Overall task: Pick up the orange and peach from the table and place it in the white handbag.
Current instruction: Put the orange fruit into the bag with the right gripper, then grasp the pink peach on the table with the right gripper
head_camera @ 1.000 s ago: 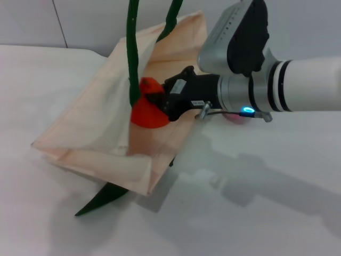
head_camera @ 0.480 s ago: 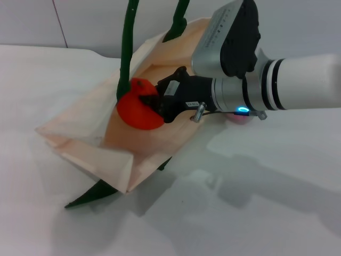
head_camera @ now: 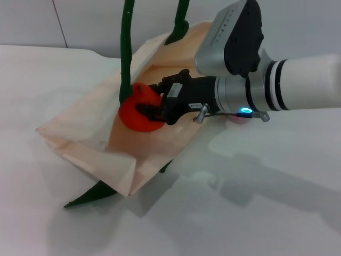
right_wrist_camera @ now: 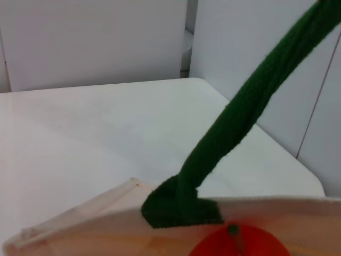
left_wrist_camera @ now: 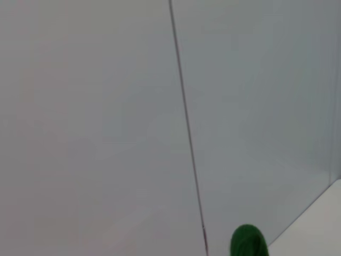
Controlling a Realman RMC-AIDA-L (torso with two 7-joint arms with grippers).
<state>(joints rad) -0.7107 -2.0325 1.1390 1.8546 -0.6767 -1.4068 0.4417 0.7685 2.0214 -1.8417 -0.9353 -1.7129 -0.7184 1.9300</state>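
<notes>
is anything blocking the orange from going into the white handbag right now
Nothing visible does. The right gripper is letting go of the orange already inside the open mouth of the white handbag, just past the raised green handle.

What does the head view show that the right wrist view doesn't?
Only the head view shows the right end effector opening around the orange inside the white handbag, plus a sliver of the peach behind the arm. Only the right wrist view shows the green strap stitched to the bag's rim up close and the table's far edge. Both show the orange, bag and strap.
</notes>
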